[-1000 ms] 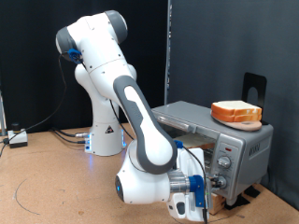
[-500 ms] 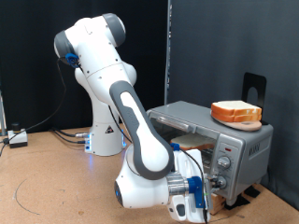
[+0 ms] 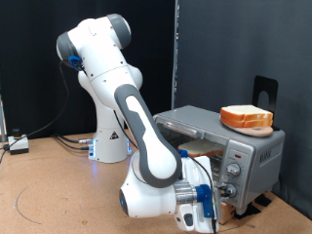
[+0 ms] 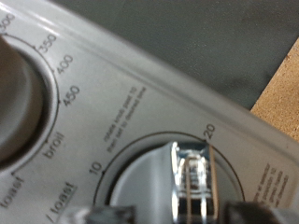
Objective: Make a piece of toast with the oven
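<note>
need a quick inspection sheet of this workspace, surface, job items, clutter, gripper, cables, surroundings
surface: brown tabletop, bare around the robot base.
job's things: oven at the exterior view's right, a slice of bread visible inside; pile of bread slices on its roof.
oven controls: wrist view shows the timer knob close up, with a temperature dial beside it marked 350, 400, 450, broil, toast.
clutter: black stand behind the oven.
gripper: gripper low at the oven's knob panel; whether it grips a knob cannot be seen.
cables: cables on the table by the base.
surroundings: black curtain backdrop.
</note>
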Controlling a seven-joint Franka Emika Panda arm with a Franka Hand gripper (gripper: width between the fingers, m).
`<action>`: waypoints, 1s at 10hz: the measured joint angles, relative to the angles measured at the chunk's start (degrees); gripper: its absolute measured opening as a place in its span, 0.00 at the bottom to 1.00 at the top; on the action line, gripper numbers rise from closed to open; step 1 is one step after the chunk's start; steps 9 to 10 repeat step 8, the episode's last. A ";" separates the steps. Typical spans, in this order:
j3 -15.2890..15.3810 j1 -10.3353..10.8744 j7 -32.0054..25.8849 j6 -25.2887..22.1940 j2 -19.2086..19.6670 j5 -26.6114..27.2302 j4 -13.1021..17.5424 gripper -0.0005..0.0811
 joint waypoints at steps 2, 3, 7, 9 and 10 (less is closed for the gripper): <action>-0.51 0.20 5.55 0.03 -0.99 -3.97 0.84 0.40; -0.88 0.33 8.34 0.30 -1.56 -6.14 1.16 0.62; -2.62 0.49 18.64 1.59 -3.98 -11.94 3.52 0.95; -3.15 0.48 21.76 1.56 -4.56 -13.07 4.32 0.98; -3.15 0.48 21.76 1.56 -4.56 -13.07 4.32 0.98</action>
